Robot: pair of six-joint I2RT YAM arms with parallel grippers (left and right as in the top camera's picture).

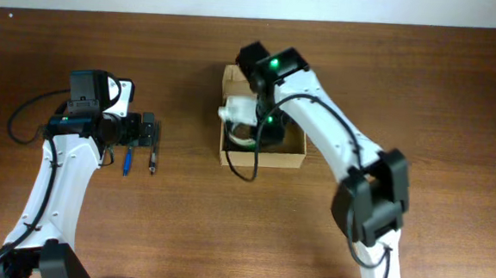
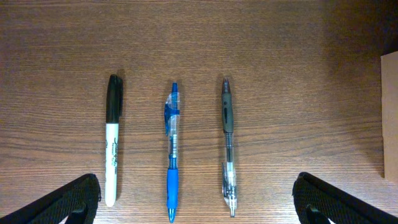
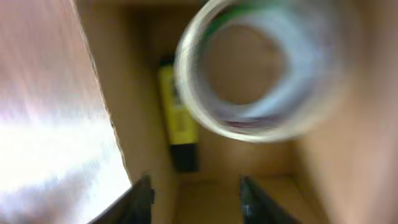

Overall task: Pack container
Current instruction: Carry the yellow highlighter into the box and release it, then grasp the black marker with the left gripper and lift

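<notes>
The container (image 1: pixel 264 160) is an open tan cardboard box at the table's middle. My right gripper (image 1: pixel 262 127) is above it. In the right wrist view the fingers (image 3: pixel 198 202) are open with nothing between them, over the box floor (image 3: pixel 217 199). A clear tape roll (image 3: pixel 249 127) and a yellow highlighter (image 3: pixel 176 118) lie inside, both blurred. My left gripper (image 1: pixel 149 133) is wide open (image 2: pixel 199 205) just above three pens on the table: a black-capped white marker (image 2: pixel 111 149), a blue pen (image 2: pixel 172 155) and a grey clear pen (image 2: pixel 228 149).
The pens lie parallel, left of the box; the blue pen (image 1: pixel 128 161) and the grey pen (image 1: pixel 153 161) show overhead. The box's edge (image 2: pixel 390 112) shows at the right of the left wrist view. Bare wood table (image 1: pixel 191 230) surrounds everything.
</notes>
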